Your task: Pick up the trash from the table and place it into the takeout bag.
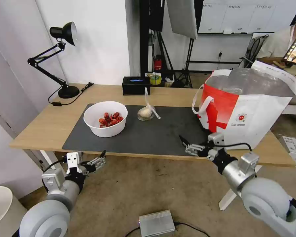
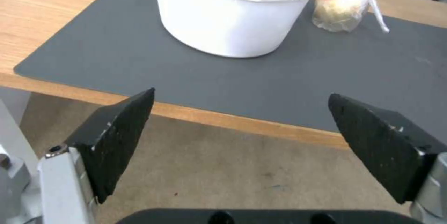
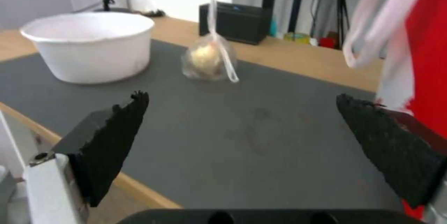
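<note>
Your left gripper (image 1: 100,158) hangs in front of the table's (image 1: 39,128) near edge, close to the front-left corner of the dark grey mat (image 1: 154,131), with its fingers (image 2: 118,133) spread wide and nothing between them. Your right gripper (image 1: 185,142) sits just above the mat's near edge, beside the takeout bag (image 1: 253,112), its jaws likewise wide apart and empty.

The white bowl (image 1: 105,118) of red crawfish shells (image 1: 111,119) stands on the mat's left part, near its far-left corner. The knotted clear bag (image 1: 146,112) with a beige lump lies just to the right of it near the mat's far edge, apart from the bowl (its tied tail points upward). The takeout bag stands upright at the table's right end, mouth open, foil lining showing. A black tissue box (image 1: 135,85) rests at the table's far edge, and a black desk lamp (image 1: 61,59) at its far-left corner.
</note>
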Controlling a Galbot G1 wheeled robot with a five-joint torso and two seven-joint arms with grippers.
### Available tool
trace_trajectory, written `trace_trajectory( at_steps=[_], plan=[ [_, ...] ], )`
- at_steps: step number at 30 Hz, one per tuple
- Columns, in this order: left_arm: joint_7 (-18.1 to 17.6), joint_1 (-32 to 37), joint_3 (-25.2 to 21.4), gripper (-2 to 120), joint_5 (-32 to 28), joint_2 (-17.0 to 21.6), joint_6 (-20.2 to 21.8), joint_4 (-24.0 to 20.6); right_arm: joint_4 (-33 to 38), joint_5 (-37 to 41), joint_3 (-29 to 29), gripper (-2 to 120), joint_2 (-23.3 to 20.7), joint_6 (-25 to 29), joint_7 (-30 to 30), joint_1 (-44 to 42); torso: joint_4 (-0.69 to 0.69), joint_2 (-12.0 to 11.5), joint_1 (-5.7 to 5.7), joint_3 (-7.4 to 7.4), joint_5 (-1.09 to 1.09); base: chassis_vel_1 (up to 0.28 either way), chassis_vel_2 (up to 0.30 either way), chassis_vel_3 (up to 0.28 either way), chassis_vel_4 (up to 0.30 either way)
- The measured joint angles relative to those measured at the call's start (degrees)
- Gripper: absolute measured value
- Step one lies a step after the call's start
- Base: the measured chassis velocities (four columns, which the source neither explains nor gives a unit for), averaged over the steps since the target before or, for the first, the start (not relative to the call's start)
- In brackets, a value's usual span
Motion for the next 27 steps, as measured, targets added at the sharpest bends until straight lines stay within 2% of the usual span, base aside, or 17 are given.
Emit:
trace_trajectory(
  at_steps=[14,27],
  plan=[
    [0.2,0.0,-0.3,100,-0.4,0.1,0.2,0.2,-0.6,-2.0,3.8,100,2.1,0.7,2.2,-8.9,0.00,0.0,0.00,0.00,0.00,0.000,0.000,0.000,0.000],
    [0.2,0.0,-0.5,100,-0.4,-0.1,0.2,0.4,-0.5,-1.8,4.5,100,1.7,0.4,4.0,-10.8,0.00,0.0,0.01,0.00,0.00,0.000,0.000,0.000,0.000]
  ],
)
